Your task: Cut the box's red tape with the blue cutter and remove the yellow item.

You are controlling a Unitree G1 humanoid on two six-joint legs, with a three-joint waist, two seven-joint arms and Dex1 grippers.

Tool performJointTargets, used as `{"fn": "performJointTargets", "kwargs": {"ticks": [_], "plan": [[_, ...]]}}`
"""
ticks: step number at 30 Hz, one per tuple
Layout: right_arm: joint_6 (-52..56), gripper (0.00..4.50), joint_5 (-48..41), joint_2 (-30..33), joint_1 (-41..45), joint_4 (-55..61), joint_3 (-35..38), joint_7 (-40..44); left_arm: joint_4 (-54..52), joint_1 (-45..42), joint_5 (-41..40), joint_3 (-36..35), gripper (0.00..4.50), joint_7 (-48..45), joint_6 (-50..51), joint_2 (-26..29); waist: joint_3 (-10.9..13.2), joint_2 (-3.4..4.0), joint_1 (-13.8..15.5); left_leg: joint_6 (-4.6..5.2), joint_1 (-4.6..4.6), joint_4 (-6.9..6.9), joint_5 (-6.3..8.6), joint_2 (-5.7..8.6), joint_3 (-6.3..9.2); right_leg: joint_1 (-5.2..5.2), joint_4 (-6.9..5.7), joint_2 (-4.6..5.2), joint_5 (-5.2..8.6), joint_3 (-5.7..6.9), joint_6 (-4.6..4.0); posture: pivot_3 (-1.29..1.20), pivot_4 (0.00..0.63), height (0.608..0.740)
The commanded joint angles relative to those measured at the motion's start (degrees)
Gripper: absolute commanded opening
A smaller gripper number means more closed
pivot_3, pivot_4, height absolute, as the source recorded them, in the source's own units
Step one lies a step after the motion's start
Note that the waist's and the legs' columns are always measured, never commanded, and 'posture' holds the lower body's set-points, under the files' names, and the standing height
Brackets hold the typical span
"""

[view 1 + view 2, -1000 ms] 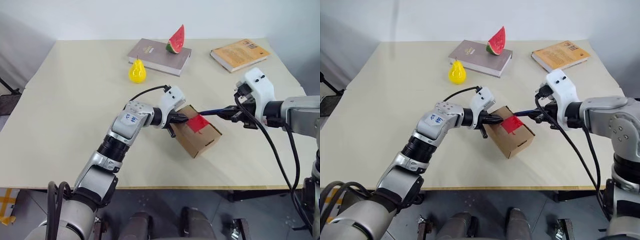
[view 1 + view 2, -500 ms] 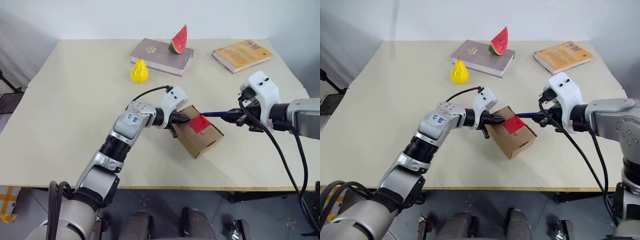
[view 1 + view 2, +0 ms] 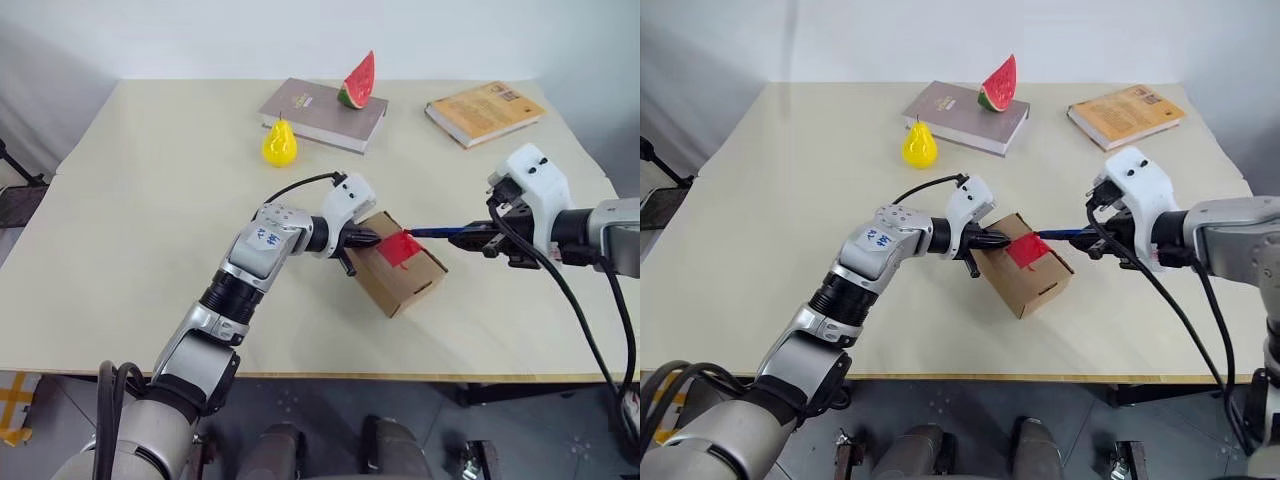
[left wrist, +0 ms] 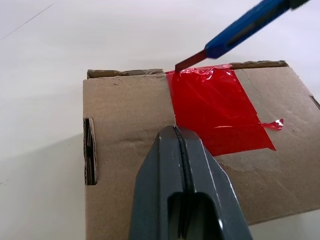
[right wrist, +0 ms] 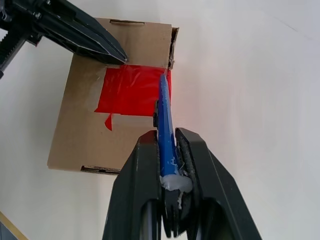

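Pointing its tip at the red tape (image 4: 215, 110) (box-edge side), blue cutter (image 4: 247, 27) slants down.

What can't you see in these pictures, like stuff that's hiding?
- The yellow item: nothing shows what is inside the box, its flaps closed under the red tape.
- Whether the blue cutter tip touches the tape edge or sits just above it: too close to tell in the left wrist view.
- The box's underside, against the table.
- The book titles: too small in the eye views.
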State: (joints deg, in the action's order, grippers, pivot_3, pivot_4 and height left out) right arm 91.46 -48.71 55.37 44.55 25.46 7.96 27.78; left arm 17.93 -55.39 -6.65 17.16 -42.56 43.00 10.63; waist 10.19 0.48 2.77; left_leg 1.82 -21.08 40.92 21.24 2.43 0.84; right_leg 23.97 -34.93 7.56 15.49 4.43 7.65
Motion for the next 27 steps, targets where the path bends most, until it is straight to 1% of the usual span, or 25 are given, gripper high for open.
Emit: {"fn": "performJointTargets", "kwargs": {"ticks": [1,10,15,20,24,27], "plan": [[0.8,0.17,1.1,-2.7,-0.2,-0.2,-1.6,-0.8,3.1,1.9,2.3,2.4,0.00,0.9,1.9,0.3,-0.1,-0.07,-0.1,0.00,0.05,0.00,0.00,-0.02,0.05,-0.09,0.04,0.00,0.00,-0.01,0.00,0.00,0.150,0.740],[-1.9,0.17,4.7,-4.1,0.5,-1.8,-3.7,-0.1,1.4,2.8,2.1,2.6,0.00,0.8,2.3,0.6,-0.1,-0.09,-0.6,-0.01,0.08,-0.01,0.00,-0.02,0.16,-0.19,0.13,0.01,0.00,-0.18,0.00,0.00,0.150,0.740],[-0.6,0.17,4.5,-5.3,1.1,-0.9,-2.5,-0.3,0.5,3.3,2.0,2.9,0.00,1.0,2.6,0.4,-0.1,-0.09,-0.9,-0.01,0.08,0.00,0.00,-0.03,0.17,-0.19,0.13,0.01,0.00,-0.17,0.00,0.00,0.150,0.740],[1.0,0.17,2.7,-2.3,-1.1,1.4,-1.0,1.4,0.3,3.4,1.9,2.9,0.00,1.2,2.9,0.2,-0.1,-0.09,-0.7,-0.01,0.02,-0.01,0.00,-0.01,0.26,-0.19,0.16,0.04,0.00,-0.15,0.00,0.00,0.150,0.740],[1.0,0.17,-1.5,3.9,-4.2,4.0,0.5,5.1,0.7,3.4,2.2,3.0,0.00,1.5,2.8,0.0,-0.1,-0.10,0.1,0.00,-0.06,-0.07,0.01,0.03,0.31,-0.18,0.31,0.05,0.00,-0.09,0.00,0.00,0.150,0.740],[1.0,0.17,-3.3,5.7,-4.8,4.5,0.6,6.1,1.0,3.3,2.2,3.0,0.00,1.5,2.8,0.0,-0.1,-0.10,0.1,0.01,-0.05,-0.12,0.04,0.02,0.29,-0.21,0.42,0.03,0.00,-0.07,0.00,0.00,0.150,0.740]]}}
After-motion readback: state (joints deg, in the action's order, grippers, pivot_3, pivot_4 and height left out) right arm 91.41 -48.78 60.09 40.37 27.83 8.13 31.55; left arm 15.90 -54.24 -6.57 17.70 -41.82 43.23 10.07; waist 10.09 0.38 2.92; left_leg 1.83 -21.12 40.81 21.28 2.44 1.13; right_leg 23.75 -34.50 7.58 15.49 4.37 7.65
